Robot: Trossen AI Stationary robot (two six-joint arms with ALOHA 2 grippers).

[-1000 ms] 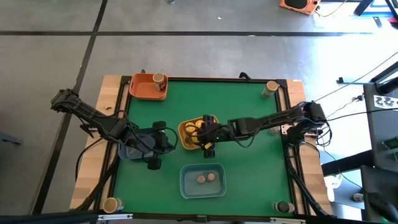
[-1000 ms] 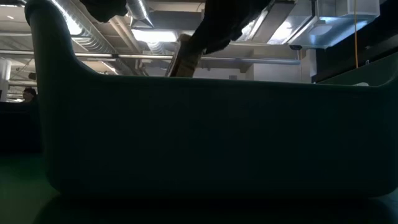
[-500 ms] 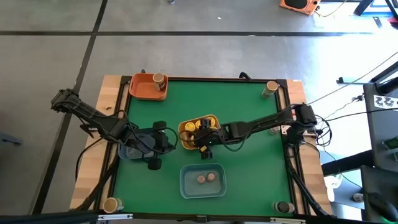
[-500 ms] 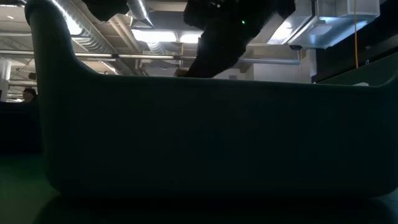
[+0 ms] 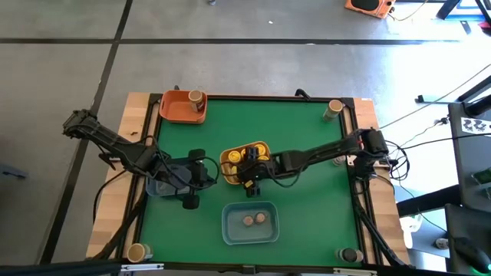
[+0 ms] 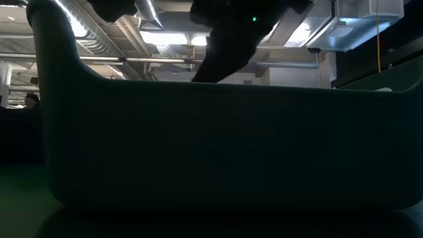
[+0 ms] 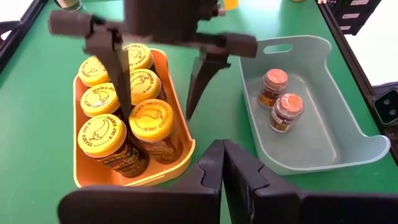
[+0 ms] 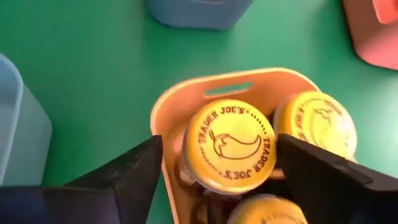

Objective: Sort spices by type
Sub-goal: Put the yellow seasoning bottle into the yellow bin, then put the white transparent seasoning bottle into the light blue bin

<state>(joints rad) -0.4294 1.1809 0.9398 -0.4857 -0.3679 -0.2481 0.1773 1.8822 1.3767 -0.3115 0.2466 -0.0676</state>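
Several yellow-lidded spice jars stand in the yellow tray (image 5: 229,156) at mid-table. My right gripper (image 5: 249,172) is low over that tray with its fingers open. They stand on either side of one yellow-lidded jar (image 8: 230,146), which also shows in the left wrist view (image 7: 151,118) and stands upright on the tray's floor. I cannot tell whether a finger touches it. My left gripper (image 7: 221,177) is shut and empty, and waits left of the yellow tray (image 5: 196,180). Two brown-lidded jars (image 7: 281,93) stand in the near blue tray (image 5: 227,230).
A second blue tray (image 5: 156,187) lies under my left arm. An orange tray (image 5: 173,109) at the far left holds one jar (image 5: 196,97). Single jars stand at the far right corner (image 5: 334,110) and at both near corners. The near tray's wall (image 6: 211,145) fills the low view.
My right gripper has gone down and a little toward the table's left edge with a jar. In the low view the tilted jar sank behind the blue tray's wall. It now stands among the other jars in the yellow tray.
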